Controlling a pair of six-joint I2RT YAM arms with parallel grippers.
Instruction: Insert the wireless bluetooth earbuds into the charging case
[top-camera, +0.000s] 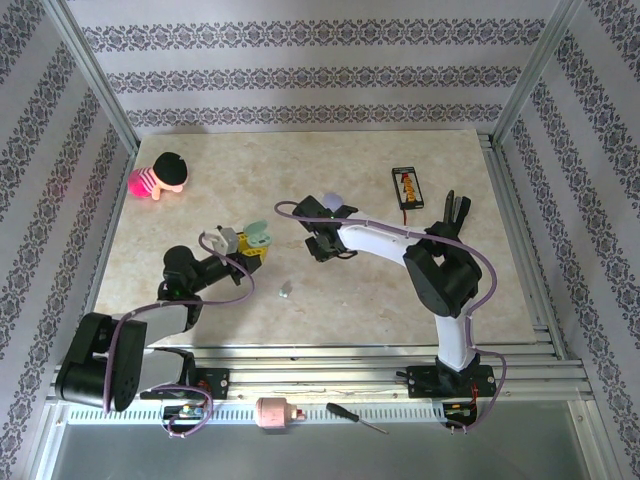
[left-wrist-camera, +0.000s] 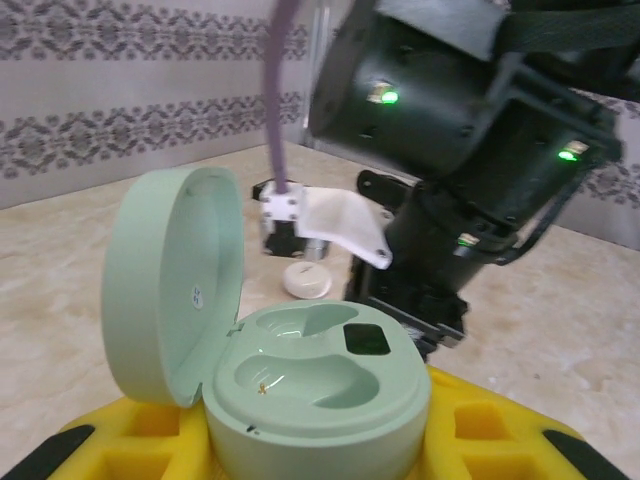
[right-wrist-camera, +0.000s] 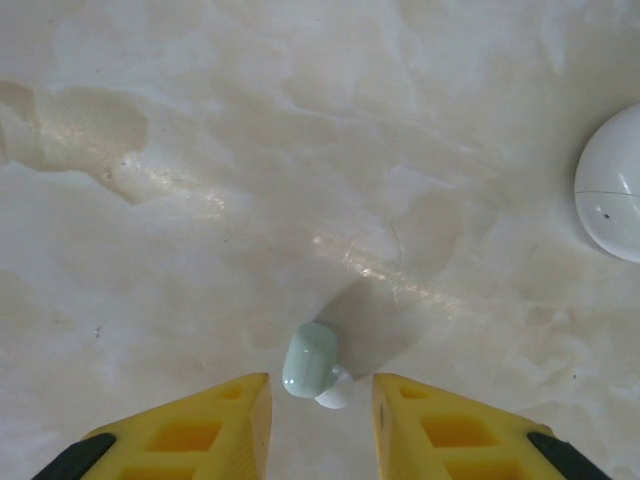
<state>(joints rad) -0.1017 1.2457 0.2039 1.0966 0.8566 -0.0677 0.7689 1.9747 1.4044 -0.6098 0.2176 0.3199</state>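
The pale green charging case (left-wrist-camera: 320, 385) sits between the yellow fingers (left-wrist-camera: 500, 440) of my left gripper (left-wrist-camera: 320, 445), which is shut on it. Its lid (left-wrist-camera: 170, 280) stands open to the left, and both wells are empty. From above, the case (top-camera: 256, 233) and left gripper (top-camera: 247, 250) are left of centre. A single pale green earbud (right-wrist-camera: 311, 360) with a white tip lies on the table. My right gripper (right-wrist-camera: 320, 392) hangs just over it, open, a yellow finger (right-wrist-camera: 215, 420) on each side and a gap to both. The right wrist (top-camera: 325, 238) is mid-table, close to the case.
A white closed case (right-wrist-camera: 612, 185) lies right of the earbud, also seen as a white case (left-wrist-camera: 307, 281) under the right arm. A lavender item (top-camera: 333, 199), a black battery holder (top-camera: 405, 185), a doll (top-camera: 160, 175) and a tiny pale bit (top-camera: 286, 290) lie on the table (top-camera: 400, 290).
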